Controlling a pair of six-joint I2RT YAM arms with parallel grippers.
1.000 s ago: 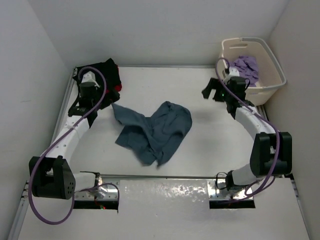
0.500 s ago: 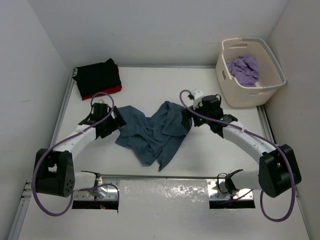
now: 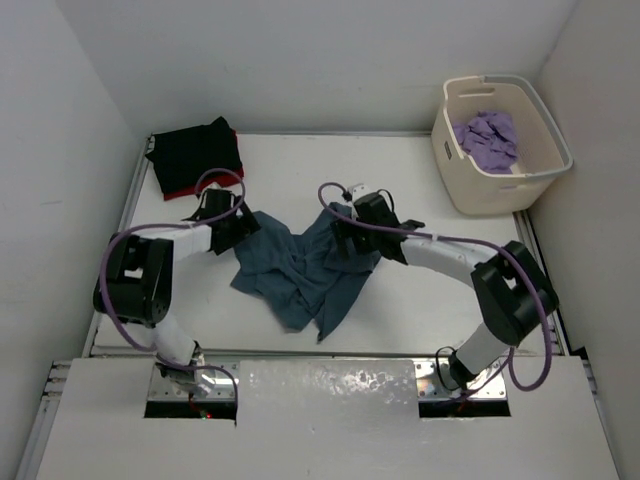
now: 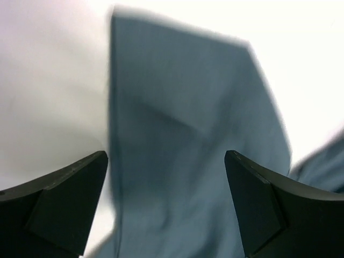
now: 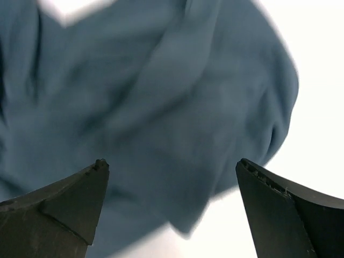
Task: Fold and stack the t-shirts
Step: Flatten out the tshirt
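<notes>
Flattening of the blue shirt [image 3: 305,268] looks to be the step in hand. It lies crumpled in the middle of the table [image 3: 300,170], bunched into two lobes with a notch between them on the far side. At the cloth's far-left corner is the left gripper [image 3: 240,226]; the right gripper [image 3: 342,238] is over the far-right lobe. Both have their jaws spread wide with nothing pinched: in each wrist view, blue cloth fills the space between the dark fingers [image 4: 59,207]. Those views are blurred, so I cannot say whether the tips touch the cloth or hang just above it.

Two shirts seem done. The black shirt [image 3: 195,152] lies folded in the far-left corner on top of the red shirt [image 3: 205,186], of which only an edge shows. The purple shirt [image 3: 487,138] is heaped in the tub [image 3: 545,125] at the far right, not yet folded.

Next, each gripper needs to settle on an outer edge or corner of the blue shirt and close on it. Then the two should draw apart to spread the cloth flat before any fold. The bunched middle is the trouble: a grip taken there would likely catch several layers and drag the heap rather than open it.
</notes>
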